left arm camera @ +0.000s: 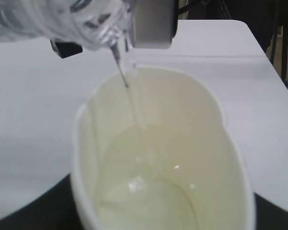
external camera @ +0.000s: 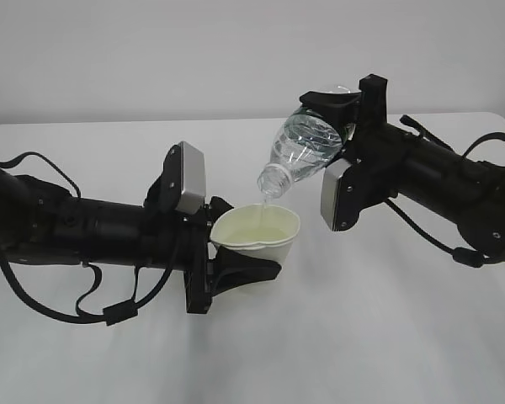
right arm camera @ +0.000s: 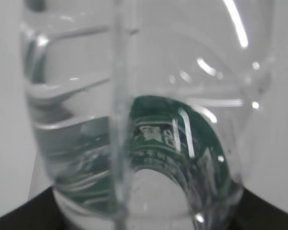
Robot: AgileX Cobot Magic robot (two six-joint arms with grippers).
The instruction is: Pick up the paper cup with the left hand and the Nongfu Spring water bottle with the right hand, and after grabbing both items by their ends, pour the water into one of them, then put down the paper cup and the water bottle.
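The paper cup [external camera: 257,229] is off-white, squeezed oval and tipped slightly, with my left gripper [external camera: 240,242] shut on its lower part above the table. Pale water lies in the bottom of the paper cup [left arm camera: 206,143]. Above it the clear Nongfu Spring water bottle [external camera: 305,145] is tilted neck-down to the left, its mouth just over the cup's rim. My right gripper [external camera: 333,126] is shut on its base end. A thin stream of water [left arm camera: 134,103] falls from the bottle neck [left arm camera: 101,21] into the cup. The bottle [right arm camera: 134,96] and its green label [right arm camera: 192,139] fill the right wrist view.
Both arms hang over a white table [external camera: 387,337] in front of a plain pale wall. The grey-white block of the right arm [left arm camera: 153,24] is close beside the cup. The table's far right edge [left arm camera: 271,57] borders dark floor.
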